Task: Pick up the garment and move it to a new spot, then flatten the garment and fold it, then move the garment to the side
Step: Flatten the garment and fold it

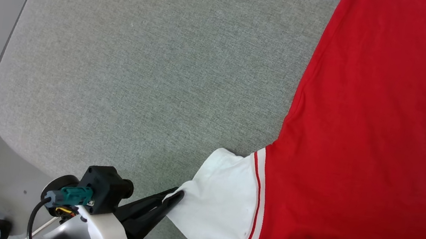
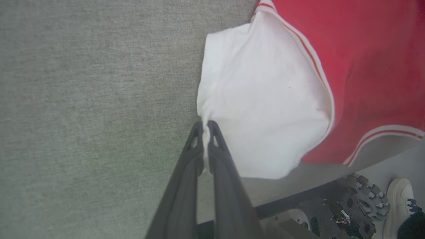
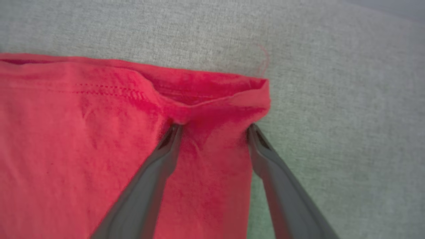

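Head view: left end effector [image 1: 175,195] pinches white sleeve [image 1: 218,202] of garment [image 1: 379,137].

The garment [image 1: 379,137] lies on the table [image 1: 142,65], spreading right of the left gripper [image 1: 177,195], its sleeve edge between that gripper's tips. A hem corner lies between the fingers of the right gripper [image 3: 215,128], with bare table beyond.

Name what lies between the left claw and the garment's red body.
The white sleeve of the garment, its edge pinched in the shut left claw; the left wrist view shows it.
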Robot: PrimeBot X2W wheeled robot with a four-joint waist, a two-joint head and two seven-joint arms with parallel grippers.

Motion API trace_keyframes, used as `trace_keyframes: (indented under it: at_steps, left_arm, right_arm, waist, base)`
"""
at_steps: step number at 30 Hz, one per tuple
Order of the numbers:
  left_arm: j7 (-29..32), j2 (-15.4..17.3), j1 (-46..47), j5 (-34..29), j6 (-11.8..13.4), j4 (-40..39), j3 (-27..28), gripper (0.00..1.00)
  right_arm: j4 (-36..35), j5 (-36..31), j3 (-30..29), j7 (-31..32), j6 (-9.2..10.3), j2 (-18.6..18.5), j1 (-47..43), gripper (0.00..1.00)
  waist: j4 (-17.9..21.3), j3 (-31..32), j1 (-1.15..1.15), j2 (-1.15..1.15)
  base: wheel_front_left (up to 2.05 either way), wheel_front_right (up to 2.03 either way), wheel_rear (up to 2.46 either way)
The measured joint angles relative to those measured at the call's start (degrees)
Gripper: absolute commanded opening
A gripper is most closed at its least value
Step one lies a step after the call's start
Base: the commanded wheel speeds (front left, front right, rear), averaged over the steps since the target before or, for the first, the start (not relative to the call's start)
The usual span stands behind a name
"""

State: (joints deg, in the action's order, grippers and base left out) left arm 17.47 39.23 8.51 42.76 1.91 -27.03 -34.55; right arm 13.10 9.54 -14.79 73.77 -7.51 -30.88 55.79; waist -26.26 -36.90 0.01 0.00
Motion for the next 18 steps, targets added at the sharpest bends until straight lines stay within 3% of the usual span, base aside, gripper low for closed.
trace_keyframes:
  at_steps: [2,3,4,18]
  left_arm:
    - [-0.10,-0.11,0.07,0.00,-0.32,0.56,-0.07,0.00]
    - [-0.13,-0.20,0.18,0.00,-0.36,0.73,-0.11,0.00]
    - [-0.37,-0.29,0.25,0.00,-0.40,0.85,-0.15,0.00]
    - [-0.47,-0.09,0.42,-0.10,0.35,2.12,-0.03,0.00]
  right_arm:
    - [0.09,-0.07,0.16,0.27,0.01,-0.19,-0.47,1.00]
    - [0.14,-0.07,0.10,0.44,0.01,-0.21,-0.73,0.44]
    - [0.18,-0.07,0.19,0.86,0.01,-0.30,-1.08,0.00]
    - [0.08,-0.44,-1.03,0.40,0.00,0.48,-7.76,0.00]
  waist:
    - [-0.33,-0.17,0.00,0.00]
    - [-0.46,-0.20,0.00,0.00]
    - [-0.59,-0.19,0.00,0.00]
    - [0.57,3.52,0.00,0.00]
  base:
    - [0.00,0.00,0.00]
    - [0.00,0.00,0.00]
    - [0.00,0.00,0.00]
    - [0.00,0.00,0.00]
